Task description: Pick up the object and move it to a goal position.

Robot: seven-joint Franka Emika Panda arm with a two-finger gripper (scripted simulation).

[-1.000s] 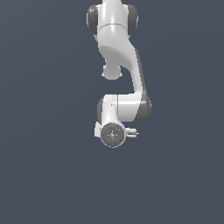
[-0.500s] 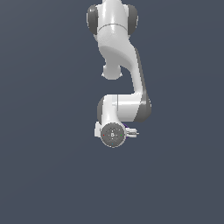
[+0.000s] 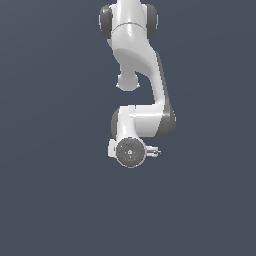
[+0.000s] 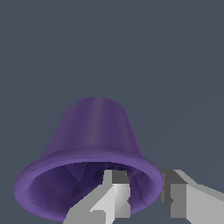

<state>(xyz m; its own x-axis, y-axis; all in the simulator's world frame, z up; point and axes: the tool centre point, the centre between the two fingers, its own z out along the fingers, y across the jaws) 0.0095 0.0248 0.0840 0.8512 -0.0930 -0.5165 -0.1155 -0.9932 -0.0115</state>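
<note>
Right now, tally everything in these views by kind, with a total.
Purple cup: 1
White robot arm: 1
Gripper: 1, one finger inside the cup's rim, one outside
Total: 3

Cup hidden under the arm, gripper cut off

In the exterior view the arm (image 3: 137, 100) covers the cup entirely and the gripper partly. In the wrist view the edge cuts the gripper (image 4: 144, 194), and one finger (image 4: 114, 197) hides part of the cup (image 4: 94, 131) rim.
</note>
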